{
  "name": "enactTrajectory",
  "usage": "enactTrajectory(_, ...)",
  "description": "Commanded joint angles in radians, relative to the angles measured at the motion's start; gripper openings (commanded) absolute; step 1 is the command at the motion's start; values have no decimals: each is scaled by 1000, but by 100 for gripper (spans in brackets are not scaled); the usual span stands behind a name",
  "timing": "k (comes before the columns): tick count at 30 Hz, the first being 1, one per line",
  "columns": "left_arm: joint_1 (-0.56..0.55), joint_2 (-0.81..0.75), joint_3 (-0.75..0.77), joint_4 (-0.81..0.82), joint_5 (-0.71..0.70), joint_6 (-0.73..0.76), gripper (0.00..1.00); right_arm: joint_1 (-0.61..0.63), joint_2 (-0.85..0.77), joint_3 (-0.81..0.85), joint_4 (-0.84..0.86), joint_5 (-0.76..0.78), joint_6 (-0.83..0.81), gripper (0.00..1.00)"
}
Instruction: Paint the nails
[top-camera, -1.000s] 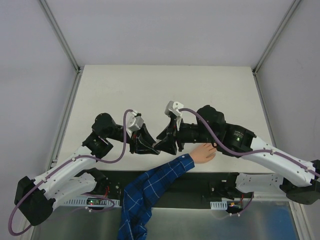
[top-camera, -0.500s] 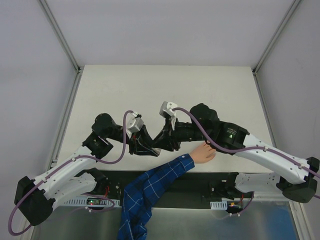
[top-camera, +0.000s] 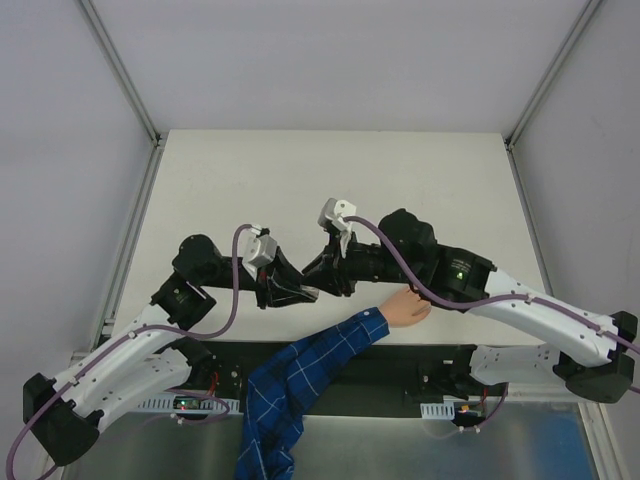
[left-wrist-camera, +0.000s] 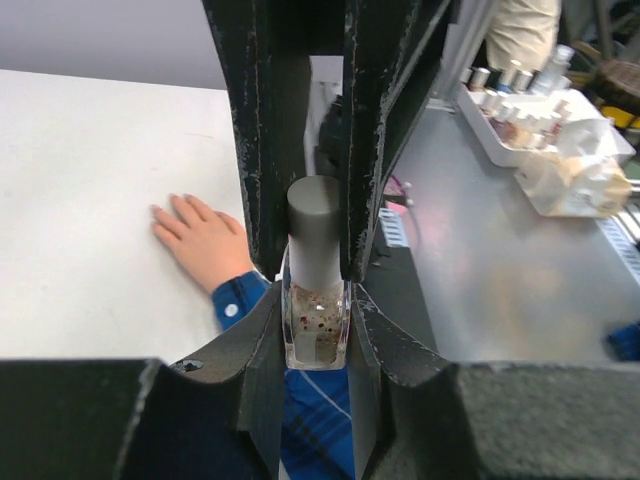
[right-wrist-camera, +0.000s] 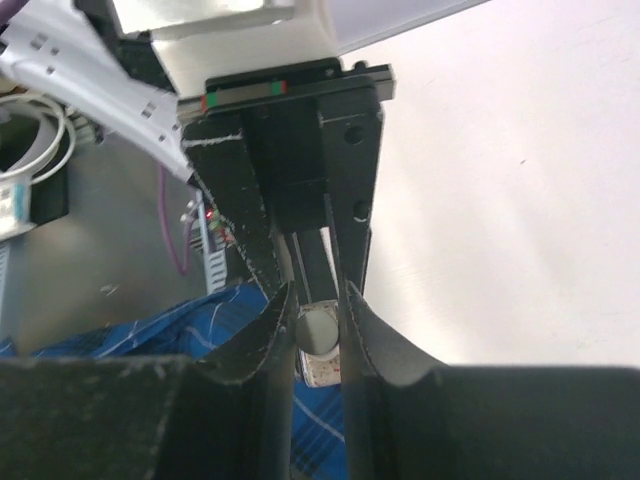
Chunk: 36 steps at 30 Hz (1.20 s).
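Observation:
A small clear nail polish bottle (left-wrist-camera: 316, 325) with red specks and a grey cap (left-wrist-camera: 315, 228) is held level above the blue plaid sleeve (left-wrist-camera: 238, 301). My left gripper (left-wrist-camera: 316, 345) is shut on the glass body. My right gripper (right-wrist-camera: 318, 327) faces it and its jaws press both sides of the cap (right-wrist-camera: 317, 330). In the top view the two grippers meet tip to tip, left gripper (top-camera: 298, 293) and right gripper (top-camera: 316, 277). The pale hand (top-camera: 408, 305) lies flat on the table under my right arm. Its nails (left-wrist-camera: 177, 201) blend with the skin.
The white table (top-camera: 330, 190) stretches away behind the arms. In front of the table is a grey metal bench (left-wrist-camera: 480, 270) with a white tray of several polish bottles (left-wrist-camera: 505, 100) and a plastic bag (left-wrist-camera: 575, 180). The sleeve (top-camera: 300, 380) crosses the near edge.
My right gripper has moved left onto the bottle's cap and its jaws have closed on it. The left arm has shifted slightly left with the bottle still held.

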Motion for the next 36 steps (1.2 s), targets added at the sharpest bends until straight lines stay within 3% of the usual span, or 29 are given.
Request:
enactTrajectory(1,27,-63,1,-5,-329,97,0,89,30,-4,26,247,45,1)
enactTrajectory(2,27,-71,4,-65,-397,109,0,118,44,2,29,371,61,1)
enactTrajectory(3,28,-75,5,-87,-503,135,0,159,61,17,18,666,97,1)
enactTrajectory(6,34,-79,19,-145,-614,157,0,276,182,120,-75,1036,313,1)
enactTrajectory(10,34,-85,11,-147,-636,162,0,333,317,223,-124,1163,363,0)
enactTrajectory(22,34,-80,22,-153,-598,152,0,335,205,96,56,1097,216,0)
enactTrajectory(24,34,-73,27,-157,-588,146,17,333,193,87,76,1109,202,0)
enactTrajectory(25,34,-68,30,-160,-585,145,32,330,191,86,80,1115,194,1)
enactTrajectory(26,34,-66,31,-162,-581,140,58,328,190,83,81,1121,188,0)
enactTrajectory(30,34,-66,40,-177,-556,146,87,289,155,7,161,1147,150,0)
enactTrajectory(32,34,-69,47,-186,-556,152,95,235,122,-76,208,1155,139,0)
enactTrajectory(36,34,-72,47,-199,-576,169,98,67,76,-211,343,1138,139,1)
